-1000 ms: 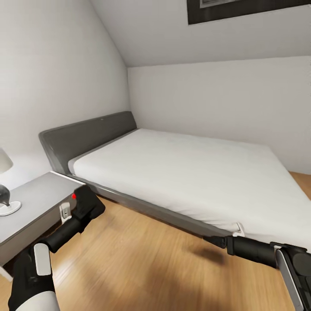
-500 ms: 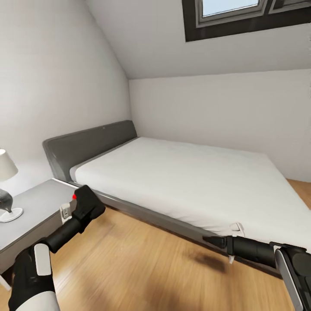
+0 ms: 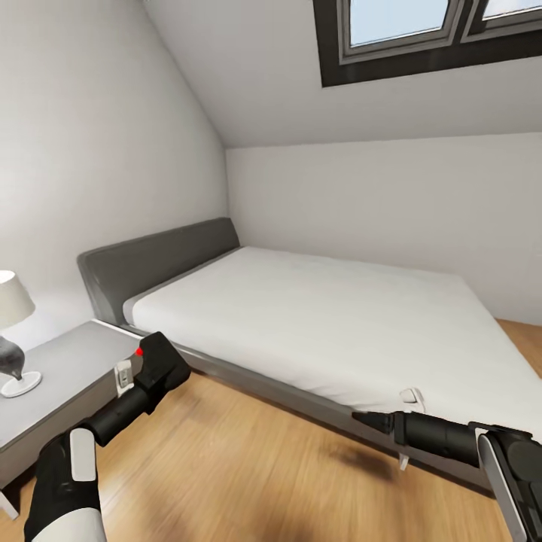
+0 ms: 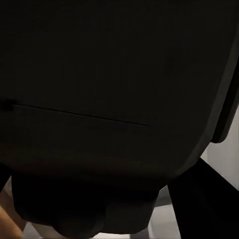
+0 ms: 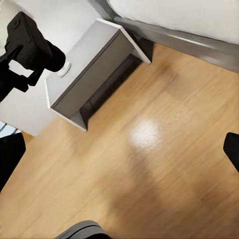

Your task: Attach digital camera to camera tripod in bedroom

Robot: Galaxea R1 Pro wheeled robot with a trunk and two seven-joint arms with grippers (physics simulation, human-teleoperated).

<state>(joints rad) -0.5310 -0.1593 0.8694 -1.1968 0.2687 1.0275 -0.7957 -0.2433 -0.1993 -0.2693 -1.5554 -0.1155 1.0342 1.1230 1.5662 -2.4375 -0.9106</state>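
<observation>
No readable text, labels, brands, numbers or signs in any view. The digital camera (image 3: 156, 364) body is plain black with just a red dot, no lettering legible. The bedside table (image 3: 53, 376), lamp (image 3: 13, 331), bed (image 3: 331, 324), walls and window frame (image 3: 421, 45) carry no markings.

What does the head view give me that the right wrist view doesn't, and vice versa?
Head view alone: the window in the sloped ceiling, the grey headboard, the lamp and the right arm.

Right wrist view alone: the nightstand's open underside and a bright glare patch on the floor.

Both: the digital camera held in the left gripper, the grey nightstand, the white mattress, the bed frame and the wood floor.
</observation>
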